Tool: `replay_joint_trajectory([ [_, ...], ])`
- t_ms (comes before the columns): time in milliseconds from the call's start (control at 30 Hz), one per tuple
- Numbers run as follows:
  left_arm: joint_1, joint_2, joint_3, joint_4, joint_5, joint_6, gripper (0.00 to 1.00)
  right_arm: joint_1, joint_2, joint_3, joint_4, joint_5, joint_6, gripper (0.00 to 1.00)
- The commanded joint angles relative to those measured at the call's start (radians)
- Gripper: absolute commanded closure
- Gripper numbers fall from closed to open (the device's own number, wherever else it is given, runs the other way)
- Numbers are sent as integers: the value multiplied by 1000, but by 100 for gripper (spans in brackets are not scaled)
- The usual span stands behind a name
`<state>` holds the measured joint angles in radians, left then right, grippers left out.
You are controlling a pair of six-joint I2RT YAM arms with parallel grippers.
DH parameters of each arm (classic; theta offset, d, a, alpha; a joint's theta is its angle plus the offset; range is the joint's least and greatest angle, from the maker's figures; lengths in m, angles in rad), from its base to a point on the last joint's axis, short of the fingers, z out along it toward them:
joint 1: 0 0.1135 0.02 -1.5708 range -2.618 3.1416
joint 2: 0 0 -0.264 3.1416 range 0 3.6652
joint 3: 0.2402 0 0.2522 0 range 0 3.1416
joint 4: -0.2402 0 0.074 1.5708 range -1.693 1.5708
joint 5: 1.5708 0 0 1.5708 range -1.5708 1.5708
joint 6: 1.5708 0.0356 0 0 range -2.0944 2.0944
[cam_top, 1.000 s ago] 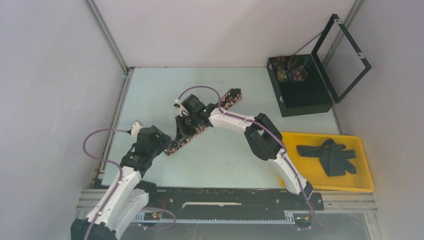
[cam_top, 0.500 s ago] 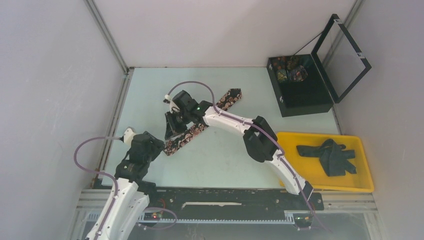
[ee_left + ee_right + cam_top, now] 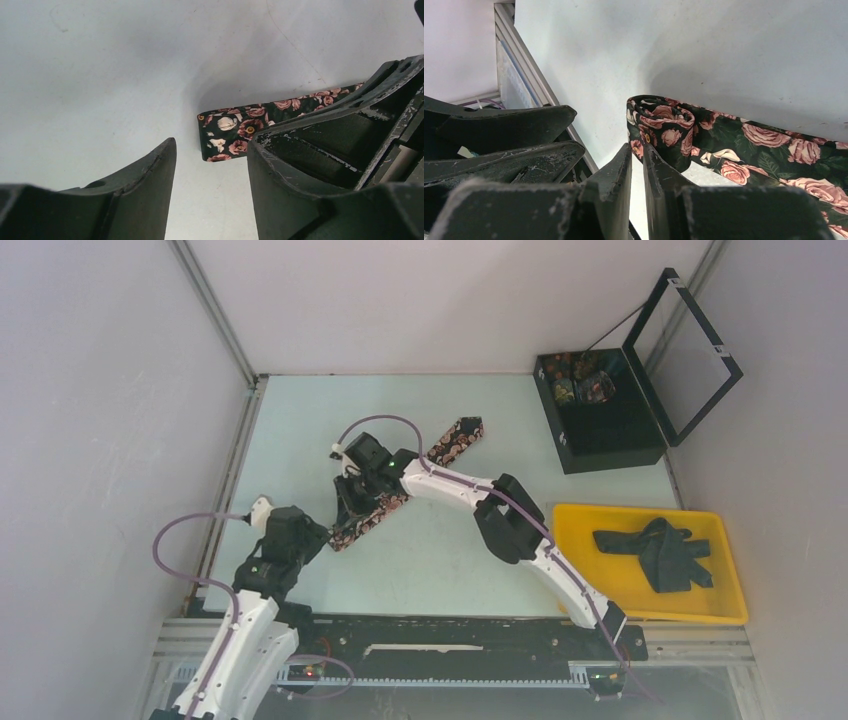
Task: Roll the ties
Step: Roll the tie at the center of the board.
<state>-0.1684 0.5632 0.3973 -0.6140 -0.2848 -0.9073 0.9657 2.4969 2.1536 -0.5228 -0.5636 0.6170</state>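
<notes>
- The tie [image 3: 455, 443] lies slantwise at the centre of the overhead view, its lower-left end curled once.
- Our right gripper [image 3: 637, 150] is shut and empty at the tie's edge by that curl, and our left gripper [image 3: 211, 144] hangs wide and empty beside it.
- We judge the rolling barely begun. Next we turn the curl onward, tightly.

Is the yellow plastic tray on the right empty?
No, a crumpled heap of dark fabric ties lies inside the yellow plastic tray.

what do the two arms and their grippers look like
Both the left arm and right arm have white links joined by bulky black joints. A thin purple cable loops along each. The left gripper and right gripper are black, with broad tapering fingers scuffed pale along the edges.
</notes>
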Motion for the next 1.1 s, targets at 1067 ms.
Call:
replay_joint_trajectory([
  [1067, 42, 150, -72, 235, 140, 99, 45, -56, 23, -85, 84, -22, -1, 85],
])
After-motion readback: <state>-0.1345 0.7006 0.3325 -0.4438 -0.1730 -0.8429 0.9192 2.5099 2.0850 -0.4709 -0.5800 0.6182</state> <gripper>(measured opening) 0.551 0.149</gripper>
